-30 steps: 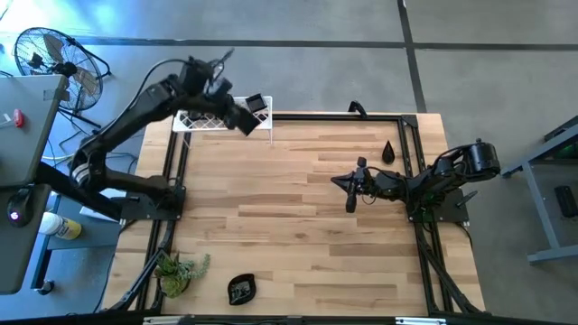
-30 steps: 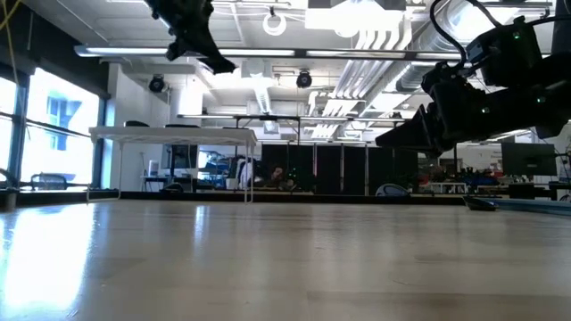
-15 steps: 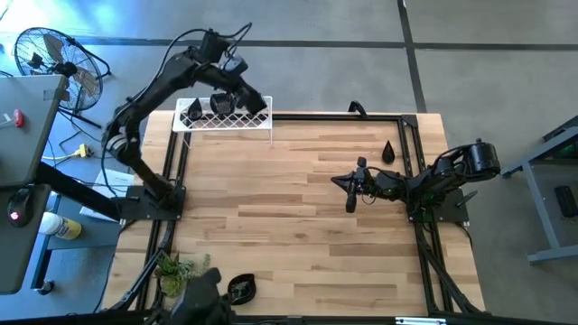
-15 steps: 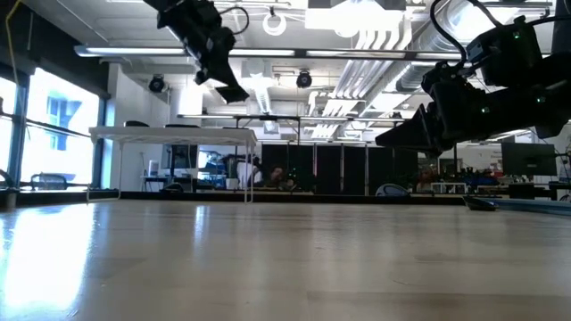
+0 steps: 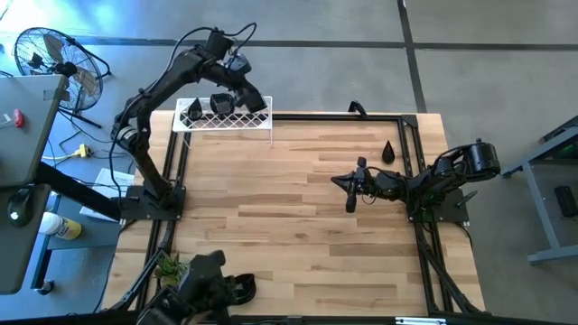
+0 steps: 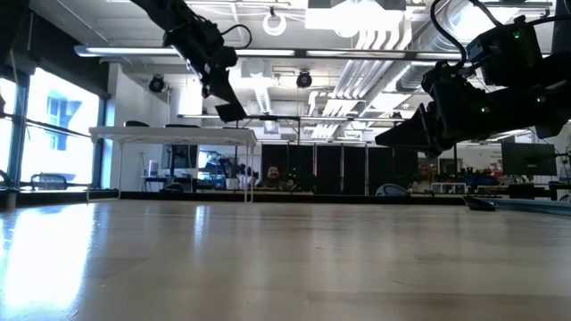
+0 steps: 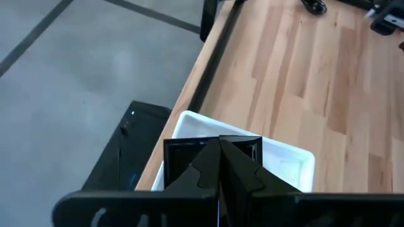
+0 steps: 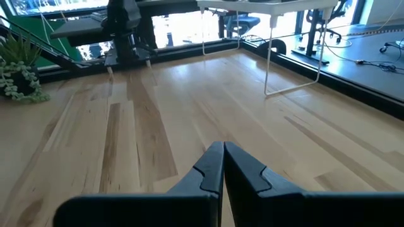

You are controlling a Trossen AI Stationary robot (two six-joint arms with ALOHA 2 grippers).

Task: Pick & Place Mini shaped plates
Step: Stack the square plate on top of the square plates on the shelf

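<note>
Over the white rack (image 5: 223,121) at the table's far left corner you have the left gripper (image 5: 249,87), fingers pressed together and empty above a square black plate (image 7: 213,153), raised above the rack's near end. Two more black plates (image 5: 206,107) sit on the rack. Your right gripper (image 5: 348,183) waits mid-table on the right side, fingers pressed together, holding nothing. One teardrop plate (image 5: 388,151) stands near the right rail; another dish (image 5: 242,287) lies at the near edge beside the plant (image 5: 172,268).
</note>
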